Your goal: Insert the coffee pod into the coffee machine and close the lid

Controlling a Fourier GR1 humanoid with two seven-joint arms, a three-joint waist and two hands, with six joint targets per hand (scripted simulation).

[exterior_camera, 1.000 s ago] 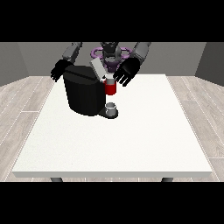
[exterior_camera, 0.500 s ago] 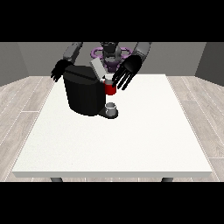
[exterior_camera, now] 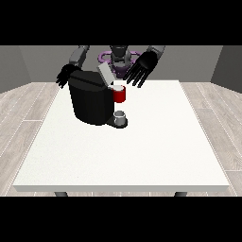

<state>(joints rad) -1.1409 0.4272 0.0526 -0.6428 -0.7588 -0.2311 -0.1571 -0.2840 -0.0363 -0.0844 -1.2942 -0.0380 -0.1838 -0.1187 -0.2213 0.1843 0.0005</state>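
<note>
White table (exterior_camera: 142, 151) fills most of the view, with the robot standing at its far edge. On the far left part of the table sits the black coffee machine (exterior_camera: 90, 99), a bulky block with a low base sticking out to its right. A small grey cup (exterior_camera: 120, 116) stands on that base. Above the cup, at the machine's upper right, is the red pod holder (exterior_camera: 119, 94); a pale top shows in its opening, which may be the pod, though I cannot tell for sure. The grey lid (exterior_camera: 105, 73) is tilted up and open, rising from the machine's top just left of the holder.

At the view's right, a hand (exterior_camera: 142, 70) hovers above and slightly right of the holder, its fingers spread wide and pointing down toward the table, holding nothing. It is near the lid but apart from it. At the view's left, the other hand (exterior_camera: 65, 75) sits behind the machine's far left corner, partly hidden by it; its fingers look relaxed and spread, gripping nothing that can be seen.
</note>
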